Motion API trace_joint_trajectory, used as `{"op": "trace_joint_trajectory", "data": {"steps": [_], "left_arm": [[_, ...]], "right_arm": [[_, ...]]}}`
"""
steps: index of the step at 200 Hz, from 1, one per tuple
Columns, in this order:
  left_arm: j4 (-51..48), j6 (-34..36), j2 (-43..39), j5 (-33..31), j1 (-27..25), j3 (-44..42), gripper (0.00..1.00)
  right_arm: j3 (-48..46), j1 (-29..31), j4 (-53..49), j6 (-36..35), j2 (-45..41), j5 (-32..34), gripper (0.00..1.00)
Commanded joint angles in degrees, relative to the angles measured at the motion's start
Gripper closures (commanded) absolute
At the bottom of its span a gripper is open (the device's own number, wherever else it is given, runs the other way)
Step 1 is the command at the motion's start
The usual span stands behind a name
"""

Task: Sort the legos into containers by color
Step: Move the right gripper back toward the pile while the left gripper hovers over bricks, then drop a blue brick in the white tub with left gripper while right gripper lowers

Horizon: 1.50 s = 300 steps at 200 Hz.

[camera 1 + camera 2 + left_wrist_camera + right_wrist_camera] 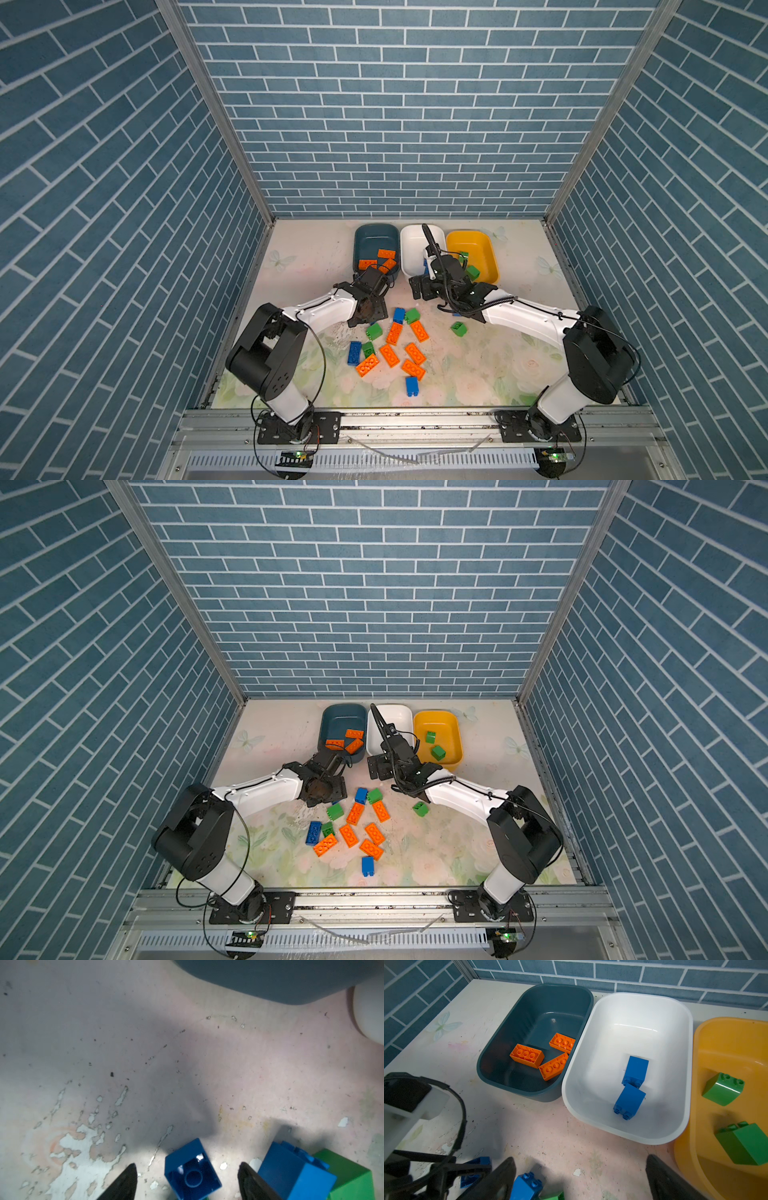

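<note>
Studded legos (pixel 389 355) — flat orange, chunky blue, green.

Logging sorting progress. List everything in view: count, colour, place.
teal tub: one, teal, back row, left.
white tub: one, white, back row, middle.
yellow tub: one, yellow, back row, right.
sorted orange bricks: three, orange, in teal tub.
sorted blue blocks: two, blue, in white tub.
sorted green blocks: two, green, in yellow tub.
loose orange bricks: six, orange, table centre.
loose blue blocks: at least four, blue, table centre.
loose green blocks: four, green, table centre.
table: one, pale floral, under everything.
left gripper: open, straddling a loose blue block.
right gripper: open, empty, before white tub.
</note>
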Motion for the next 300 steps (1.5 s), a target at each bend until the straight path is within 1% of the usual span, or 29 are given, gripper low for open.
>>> {"op": "trace_joint_trajectory", "data": {"steps": [1, 20, 65, 99, 118, 152, 163, 182, 203, 211, 227, 251, 257, 267, 283, 300], "left_arm": [[-1.68, -3.80, 1.81, -3.25, -0.97, 1.41, 0.30], [-1.78, -5.17, 3.25, -3.73, -1.49, 1.71, 0.37], [-1.71, -5.59, 6.28, -4.20, -2.12, 2.82, 0.43], [-2.05, -5.28, 7.25, -3.55, -2.72, 4.14, 0.56], [-2.28, -4.04, 6.34, -4.41, -3.64, 5.08, 0.58], [-4.06, -3.15, 3.83, -8.78, -4.67, 7.45, 0.69], [-3.63, -2.64, 2.62, -9.46, -4.67, 8.17, 0.70], [1.58, 1.70, 0.88, -6.56, -4.76, 9.35, 0.70], [3.41, 5.17, 0.95, -4.70, -4.84, 12.88, 0.72], [3.70, 6.33, 1.41, -3.96, -4.85, 14.38, 0.72], [4.46, 7.88, 2.99, -2.40, -4.84, 17.42, 0.73], [5.26, 8.83, 6.68, -0.23, -4.84, 22.11, 0.72], [5.45, 8.86, 7.72, 0.21, -4.84, 23.28, 0.72], [5.71, 9.27, 9.31, 1.05, -4.85, 25.46, 0.72], [5.41, 10.10, 12.39, 2.23, -4.85, 29.28, 0.71], [4.74, 11.05, 15.51, 2.12, -4.87, 33.36, 0.71]], "right_arm": [[-1.47, 0.04, 1.46, 1.47, -2.26, 1.41, 0.03], [-2.03, -0.01, 1.34, 1.16, -2.81, 1.78, 0.03], [-5.03, -0.01, 1.04, 1.09, -5.71, 3.34, 0.03], [-9.16, -0.04, 0.07, 2.54, -9.21, 5.08, 0.02], [-11.20, -0.45, -2.66, 3.59, -11.01, 4.90, 0.02], [-13.03, -1.04, -10.11, 5.22, -13.78, 2.65, 0.01], [-14.37, -1.61, -11.44, 5.12, -15.15, 1.21, 0.02], [-16.73, -4.71, -12.92, 2.70, -16.97, -9.03, 0.02], [-18.46, -7.52, -15.84, 1.51, -17.69, -14.89, 0.02], [-19.09, -8.14, -16.53, 1.38, -17.70, -15.63, 0.02], [-20.00, -8.66, -17.20, 1.63, -17.20, -15.07, 0.03], [-20.87, -9.01, -15.88, 0.48, -15.60, -15.95, 0.05], [-20.73, -9.04, -15.82, -0.41, -14.85, -18.30, 0.05], [-19.99, -9.02, -16.43, -1.44, -13.39, -19.00, 0.06], [-18.55, -9.01, -17.69, -2.45, -11.05, -18.67, 0.09], [-17.38, -9.02, -18.35, -2.58, -9.07, -17.14, 0.12]]}}
